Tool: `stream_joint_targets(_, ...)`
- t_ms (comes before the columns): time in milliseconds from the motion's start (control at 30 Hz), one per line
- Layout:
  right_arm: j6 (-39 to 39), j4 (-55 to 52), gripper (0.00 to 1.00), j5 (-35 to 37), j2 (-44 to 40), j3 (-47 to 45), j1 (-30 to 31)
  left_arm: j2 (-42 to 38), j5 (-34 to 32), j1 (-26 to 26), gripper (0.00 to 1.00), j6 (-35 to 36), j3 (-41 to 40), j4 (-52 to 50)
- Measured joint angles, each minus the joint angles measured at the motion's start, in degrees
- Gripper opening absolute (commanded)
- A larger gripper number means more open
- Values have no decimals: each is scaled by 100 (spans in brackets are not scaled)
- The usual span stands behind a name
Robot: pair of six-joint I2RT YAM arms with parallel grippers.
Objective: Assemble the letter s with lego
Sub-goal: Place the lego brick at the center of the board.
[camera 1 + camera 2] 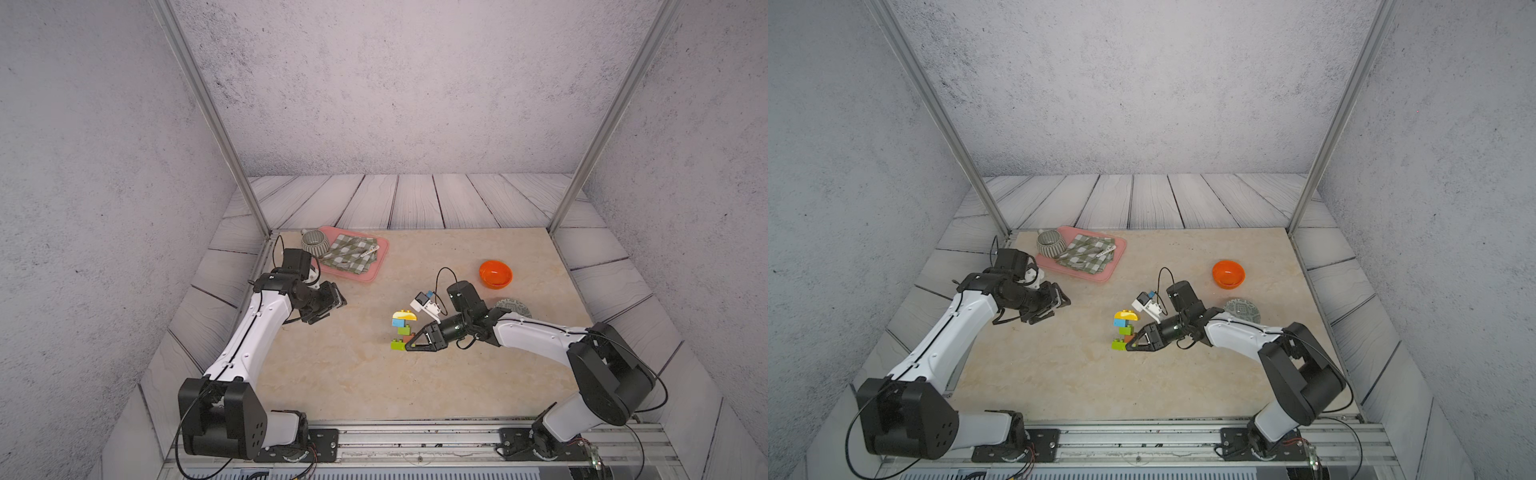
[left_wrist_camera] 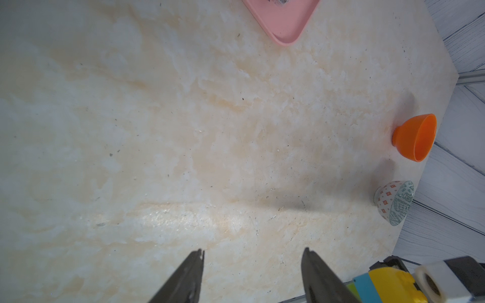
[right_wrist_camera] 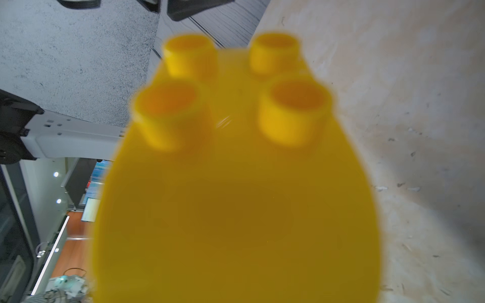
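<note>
A zigzag stack of studded plastic bricks (image 1: 402,331) is seen near the middle of the beige marbled surface (image 1: 353,374). It is topped by a rounded yellow brick (image 1: 405,316), followed by a blue brick (image 1: 399,323), a green brick (image 1: 404,331), a brown brick (image 1: 408,338) and a long lime-green brick (image 1: 397,345) at the bottom. The black right gripper (image 1: 408,347) is held above the table beside it, its jaws drawn together against the lime-green brick's end. The left gripper (image 1: 330,309) is held well apart. A pink plastic tray (image 1: 376,268) and an orange plastic bowl (image 1: 495,274) are set farther back.
</note>
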Motion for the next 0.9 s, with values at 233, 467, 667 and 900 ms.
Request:
stream_joint_targets(233,758,144,39,-234,804,46,0,-70,-2,2,64,0,28,-50)
stream_joint_targets(467,1086,345,38,-293,1252,55,0,-177,-4,2,65,0,28,-76)
stream_joint_targets(667,1073,271,38,-254,1598,79,-4,-181,-4,2,65,0,28,-76)
stream_joint_targets(900,1056,286,39,-87,1727,79,-70,-181,-4,2,65,0,28,-79)
